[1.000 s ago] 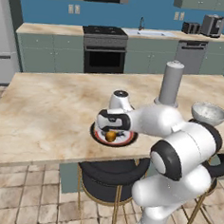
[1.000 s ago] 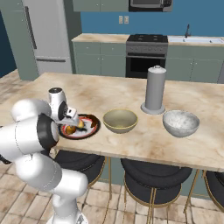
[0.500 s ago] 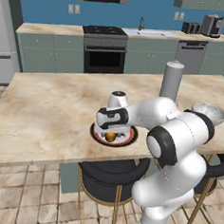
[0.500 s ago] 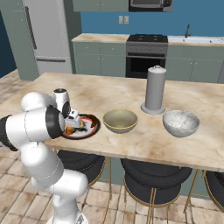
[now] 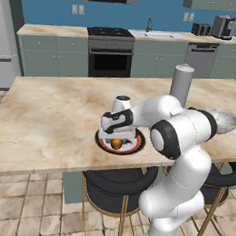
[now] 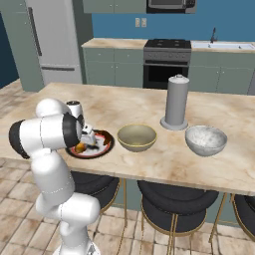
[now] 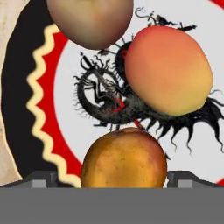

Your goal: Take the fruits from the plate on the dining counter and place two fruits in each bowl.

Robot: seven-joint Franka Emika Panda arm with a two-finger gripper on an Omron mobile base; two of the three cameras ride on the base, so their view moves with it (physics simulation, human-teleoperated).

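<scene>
Now, gripper [image 7: 112, 177]: low over the plate, jaws spread wide, holding nothing; a yellow-orange fruit [image 7: 124, 158] sits between the fingertips.
Plate [image 5: 136, 147]: near edge of the dining counter [image 5: 55, 115], left of both bowls.
Other fruits: peach-pink fruit [image 7: 168, 70] and reddish-brown fruit [image 7: 89, 21] lie on the plate's white centre.
Bowls: olive-yellow bowl [image 6: 137, 137] just right of the plate; speckled bowl [image 6: 206, 140] further right.
Grey cylinder [image 6: 176, 102]: upright, behind the bowls.

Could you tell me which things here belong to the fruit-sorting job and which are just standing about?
Job: fruits on the plate; olive-yellow bowl; speckled bowl; dining counter; open gripper.

Standing about: grey cylinder; stove; fridge; stools.
</scene>
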